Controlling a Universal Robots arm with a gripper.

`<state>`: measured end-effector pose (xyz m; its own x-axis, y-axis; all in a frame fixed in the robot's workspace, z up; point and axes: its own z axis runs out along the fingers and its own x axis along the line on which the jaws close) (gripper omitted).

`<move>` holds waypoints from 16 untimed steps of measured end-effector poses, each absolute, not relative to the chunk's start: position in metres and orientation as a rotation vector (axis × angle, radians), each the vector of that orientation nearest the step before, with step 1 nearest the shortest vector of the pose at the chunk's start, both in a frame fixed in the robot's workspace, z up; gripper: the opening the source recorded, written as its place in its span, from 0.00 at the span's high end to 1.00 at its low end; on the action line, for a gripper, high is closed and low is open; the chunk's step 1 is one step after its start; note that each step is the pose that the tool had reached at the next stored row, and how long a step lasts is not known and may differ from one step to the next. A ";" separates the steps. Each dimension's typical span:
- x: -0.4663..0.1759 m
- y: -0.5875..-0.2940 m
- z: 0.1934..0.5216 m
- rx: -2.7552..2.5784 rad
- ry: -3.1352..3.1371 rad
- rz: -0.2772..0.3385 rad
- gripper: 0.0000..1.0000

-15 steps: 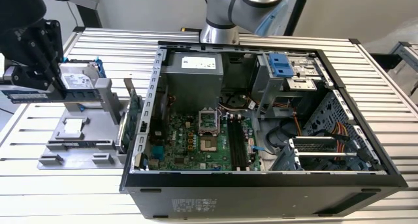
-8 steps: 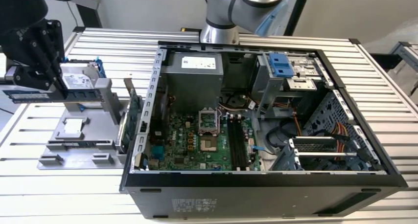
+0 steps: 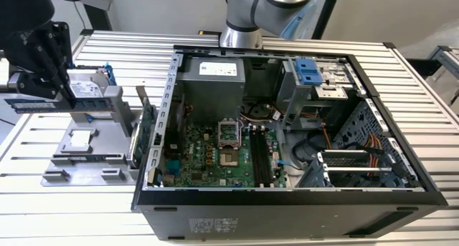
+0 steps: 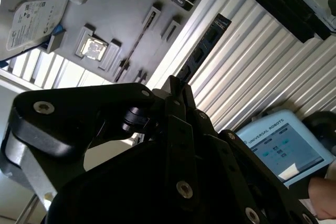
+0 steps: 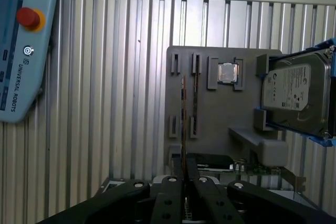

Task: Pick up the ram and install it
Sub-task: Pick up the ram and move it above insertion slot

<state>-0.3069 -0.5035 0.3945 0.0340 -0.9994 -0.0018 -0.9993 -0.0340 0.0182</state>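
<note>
At the exterior view's upper left, the black multi-link gripper (image 3: 51, 95) is clamped on the ram (image 3: 79, 105), a long, narrow, flat stick of dark circuit board with a row of black chips. It holds the ram about level and lengthwise across the frame. There the ram hangs above the flat grey slotted fixture plate (image 3: 107, 173) and crosses in front of the silver hard drive in blue rails (image 3: 92, 85), which stands on the plate's raised block. In the second wrist view the ram (image 4: 205, 45) juts out from between the closed fingers of the gripper (image 4: 178, 90) over the ribbed aluminium table (image 4: 262, 61). In the first wrist view the ram (image 5: 183, 129) is seen edge-on as a thin line running into the gripper (image 5: 185, 184). A small square silver processor chip (image 3: 81, 140) sits in a recess of the plate. A larger green expansion card with a metal bracket (image 3: 147, 125) stands upright between the plate and the open black computer case (image 3: 287, 208), which fills the centre and right of the exterior view. Inside the case, the green motherboard (image 3: 208, 157) carries long black memory slots (image 3: 262, 159), well apart from the ram. A pale blue control tablet with a red button (image 5: 21, 51) lies on the table.
</note>
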 end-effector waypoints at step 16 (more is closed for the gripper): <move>-0.304 -0.503 0.394 2.250 -2.175 -0.022 1.00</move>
